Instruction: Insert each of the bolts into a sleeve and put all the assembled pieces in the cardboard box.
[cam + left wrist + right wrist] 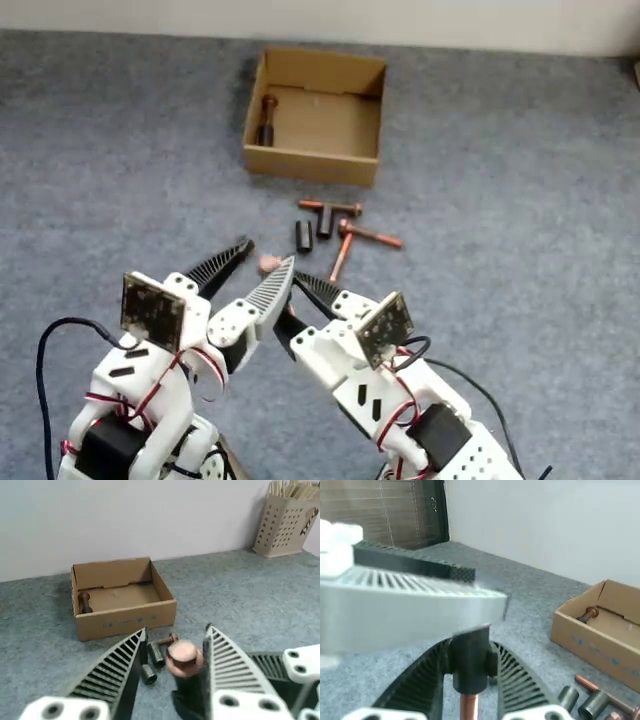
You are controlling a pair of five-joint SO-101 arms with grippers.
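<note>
The right gripper (470, 652) is clamped on a black sleeve (470, 675) with a bolt (182, 652) through it. It holds the pair roughly upright between the spread, empty fingers of the left gripper (176, 629). The box (310, 165) lies straight ahead, beyond the loose parts (325, 225), so the right arm is best placed to carry it.

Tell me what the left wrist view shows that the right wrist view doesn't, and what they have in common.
Left wrist view: a slotted holder of sticks by the wall, and the round copper head of the bolt between the fingers of the open left gripper.
Right wrist view: dark window blinds, and the bolt's copper shaft sticking out of the black sleeve that the right gripper is shut on.
Both: the cardboard box with one assembled piece inside, plus loose sleeves and bolts on the grey carpet.
</note>
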